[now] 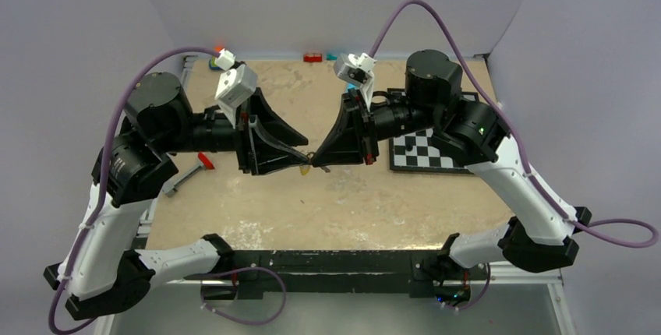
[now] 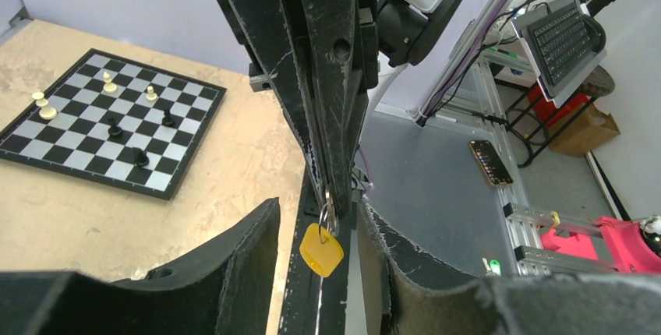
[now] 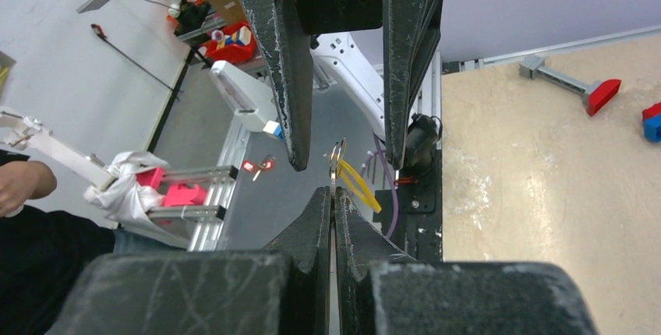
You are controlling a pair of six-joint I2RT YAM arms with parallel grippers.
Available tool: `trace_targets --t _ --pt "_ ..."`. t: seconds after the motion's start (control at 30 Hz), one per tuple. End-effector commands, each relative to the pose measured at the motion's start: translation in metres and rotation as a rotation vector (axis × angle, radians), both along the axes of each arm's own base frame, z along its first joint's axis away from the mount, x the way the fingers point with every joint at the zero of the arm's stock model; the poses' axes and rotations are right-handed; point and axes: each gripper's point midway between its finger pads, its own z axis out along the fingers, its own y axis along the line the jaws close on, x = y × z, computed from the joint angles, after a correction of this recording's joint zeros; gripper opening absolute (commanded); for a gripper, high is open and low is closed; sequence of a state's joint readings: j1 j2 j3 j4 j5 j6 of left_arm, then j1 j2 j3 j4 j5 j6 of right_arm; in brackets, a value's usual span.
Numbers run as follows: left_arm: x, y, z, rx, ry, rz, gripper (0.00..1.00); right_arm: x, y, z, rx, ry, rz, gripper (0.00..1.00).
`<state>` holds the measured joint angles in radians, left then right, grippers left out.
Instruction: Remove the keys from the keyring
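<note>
The keyring (image 2: 328, 215) is a thin silver ring pinched between the shut fingertips of my right gripper (image 1: 318, 160), held above the table's middle. The key's yellow head (image 2: 322, 249) hangs from the ring; I cannot make out its blade. My left gripper (image 1: 300, 156) is open, its fingers (image 2: 210, 265) on either side of the hanging key without touching it. In the right wrist view my right gripper (image 3: 334, 195) is shut on the keyring (image 3: 336, 160), the yellow key (image 3: 360, 187) slants off to the right, and the left gripper's open fingers (image 3: 277, 62) frame it.
A chessboard (image 1: 425, 152) with several pieces lies right of the grippers; it also shows in the left wrist view (image 2: 101, 128). A grey tool with a red head (image 1: 191, 171) lies at the left. Coloured blocks (image 1: 313, 58) sit at the back edge.
</note>
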<state>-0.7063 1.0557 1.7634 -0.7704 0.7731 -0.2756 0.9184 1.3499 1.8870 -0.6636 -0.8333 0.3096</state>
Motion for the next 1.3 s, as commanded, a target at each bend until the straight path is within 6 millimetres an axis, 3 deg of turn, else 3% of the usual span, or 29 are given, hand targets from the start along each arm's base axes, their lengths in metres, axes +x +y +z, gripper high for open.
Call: trace_targets --t 0.0,0.3,0.63,0.87,1.0,1.27 --pt "-0.009 0.003 0.021 -0.044 -0.049 -0.036 0.43 -0.007 -0.006 0.014 0.037 -0.051 0.025 0.00" --pt "-0.010 0.004 0.019 -0.029 -0.044 -0.035 0.33 -0.008 -0.008 0.014 0.040 -0.067 0.023 0.00" --pt "-0.010 0.003 0.005 0.015 -0.020 -0.048 0.36 -0.007 -0.007 0.019 0.056 -0.072 0.018 0.00" --pt "-0.008 0.003 0.006 0.001 -0.025 -0.041 0.18 -0.005 -0.005 0.017 0.055 -0.067 0.013 0.00" --pt "-0.007 0.003 0.006 -0.007 -0.024 -0.031 0.00 -0.006 -0.005 0.018 0.064 -0.065 0.012 0.00" --pt "-0.005 0.000 0.018 -0.084 -0.009 -0.013 0.00 0.004 -0.001 0.027 0.112 -0.065 -0.048 0.00"
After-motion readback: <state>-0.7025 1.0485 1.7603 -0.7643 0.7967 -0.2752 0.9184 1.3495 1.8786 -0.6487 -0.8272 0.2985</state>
